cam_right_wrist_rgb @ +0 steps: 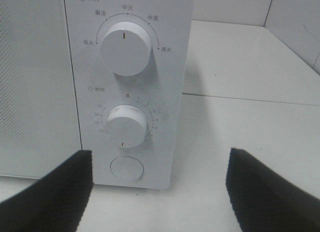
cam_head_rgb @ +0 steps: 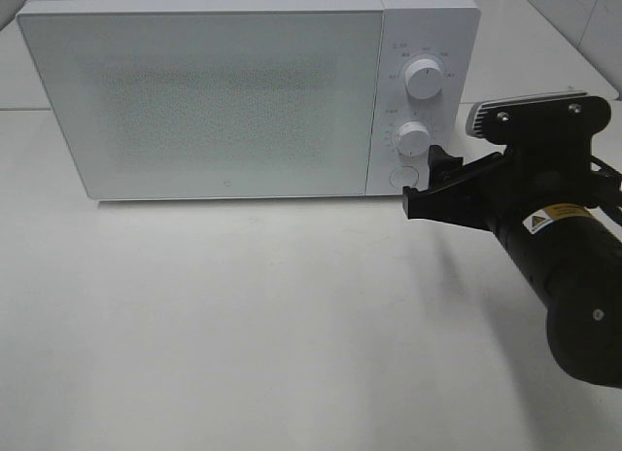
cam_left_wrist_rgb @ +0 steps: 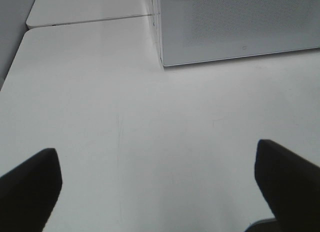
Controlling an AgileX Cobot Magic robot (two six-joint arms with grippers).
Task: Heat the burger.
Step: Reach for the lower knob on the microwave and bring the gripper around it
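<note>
Up by the microwave's point(cam_head_rgb: 204, 91) round button point(cam_right_wrist_rgb: 126, 168), right gripper point(cam_head_rgb: 428, 182) hangs with jaws apart, nothing held; left gripper's point(cam_left_wrist_rgb: 157, 187) spread wide over the table point(cam_left_wrist_rgb: 100, 117). Can't tell where the burger is.

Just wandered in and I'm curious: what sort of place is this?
Probably a robot test bench mocked up as a kitchen, not a real one. A white microwave with two dials stands on a plain white table, and the black right gripper hangs open at its controls.
</note>
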